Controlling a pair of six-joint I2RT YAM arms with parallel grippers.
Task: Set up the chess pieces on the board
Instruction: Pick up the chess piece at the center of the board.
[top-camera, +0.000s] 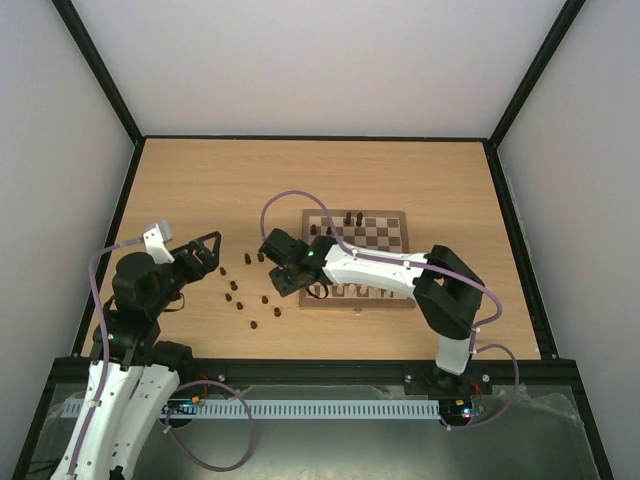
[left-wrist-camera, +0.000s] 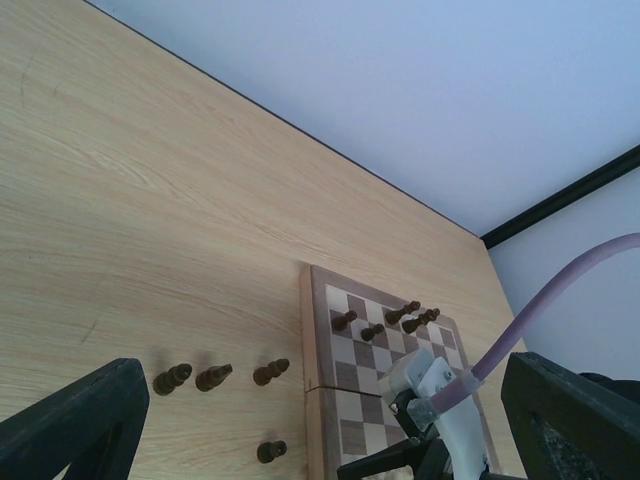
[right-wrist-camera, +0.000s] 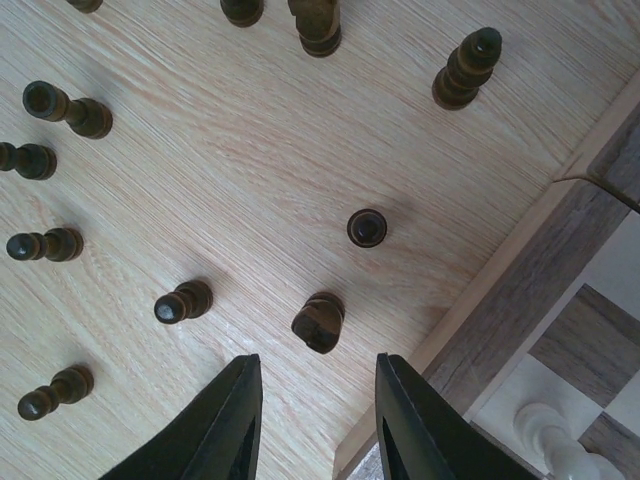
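Because the right arm (top-camera: 375, 268) covers the board's (top-camera: 385, 232) lower left, we cannot read those squares. The chess pieces (right-wrist-camera: 368, 227) (some cut off at frame edges) stand on open table (top-camera: 200, 180) left of its border. Right gripper (right-wrist-camera: 318, 372) fingers apart, empty; left gripper (top-camera: 203, 253) spread wide.

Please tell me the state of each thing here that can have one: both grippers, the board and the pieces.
left gripper, open, empty
right gripper, open, nothing between the jaws
board, unfolded, lying flat
loose dark pieces, off the board, on the table
placed dark pieces, standing on the board's far squares
cream pieces, standing on the board's near side
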